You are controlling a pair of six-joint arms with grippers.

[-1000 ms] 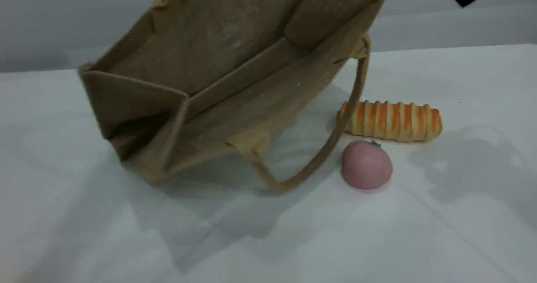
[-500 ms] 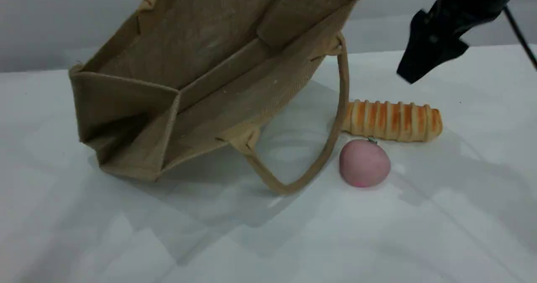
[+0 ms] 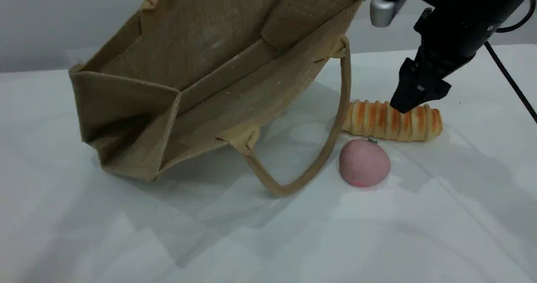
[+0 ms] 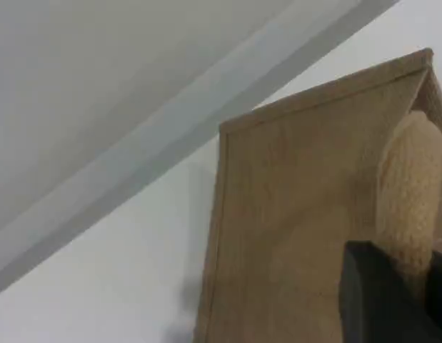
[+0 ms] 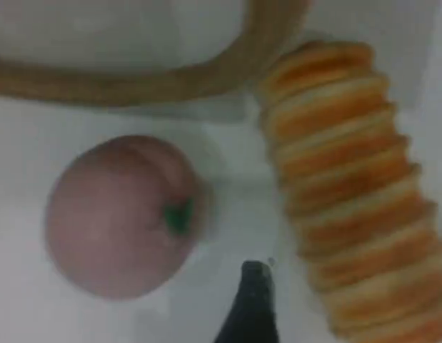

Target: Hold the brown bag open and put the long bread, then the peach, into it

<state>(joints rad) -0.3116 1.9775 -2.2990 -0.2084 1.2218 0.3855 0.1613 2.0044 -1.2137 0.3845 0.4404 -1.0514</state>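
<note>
Nearest on the desk (image 3: 419,232), right of centre: the peach (image 3: 364,163), lying free with its stem end toward the far edge. Just left of it the near handle (image 3: 319,161) hangs in a loop down to the desk. It passes close by the left end of the long bread (image 3: 392,121); contact there can't be told.

The bread lies crosswise just behind the peach, close to it, untouched. The right gripper (image 3: 413,98) hangs over the bread's right half with jaws spread, holding nothing. In the right wrist view one fingertip (image 5: 253,300) points down into the gap between peach and bread.

Farther back, left of centre, the brown bag (image 3: 201,85) is tipped, one bottom corner on the desk, mouth gaping toward the near right. The left gripper (image 4: 410,293) is clamped on the far handle (image 4: 413,179) and holds the bag up.

Risks:
- That fingertip may clip the peach on the way down and send it rolling.
- A grip this far right of the bread's middle could let the soft loaf droop or twist.
- The near handle could snag the bread as it lifts.
- The bag hangs from one handle, so a bump on the rim may swing it or fold the mouth.
</note>
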